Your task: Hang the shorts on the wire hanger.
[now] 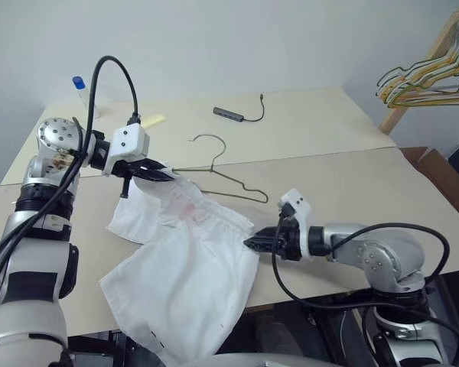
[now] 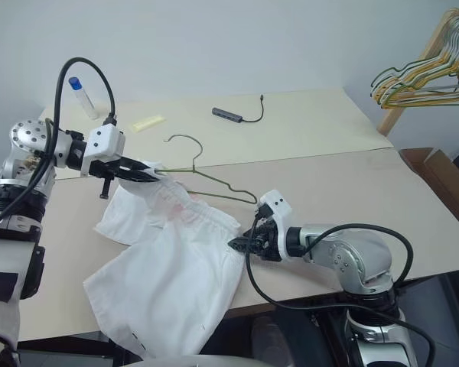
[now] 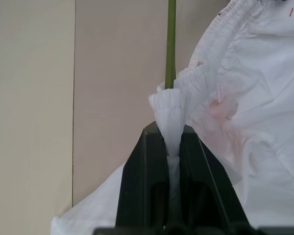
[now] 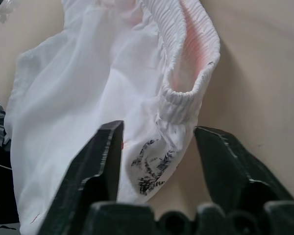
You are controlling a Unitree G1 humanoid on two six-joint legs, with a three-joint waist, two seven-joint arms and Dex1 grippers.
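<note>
Head views: left arm reaches in from the left, forearm raised over the desk (image 1: 344, 176), wrist turned so the left gripper (image 1: 162, 174) points rightward and slightly down. It is clamped on the gathered waistband of the shorts (image 1: 187, 283), lifting that corner off the surface. The rest of the shorts sags onto the desk and drapes over its near edge. The wire hanger (image 1: 218, 170) lies on the desk just behind the shorts, its near end at the pinched waistband, hook toward the far side. Right arm bends in from the right, low over the near edge, its right gripper (image 1: 250, 244) pointing left at the waistband's other side.

Left wrist view: fingers (image 3: 137, 186) pressed together on a fold of waistband; the hanger's wire runs away from the fold.

Right wrist view: fingers (image 4: 95, 166) stand partly apart, the waistband's end and a dark smudge between them, not pinched.
</note>
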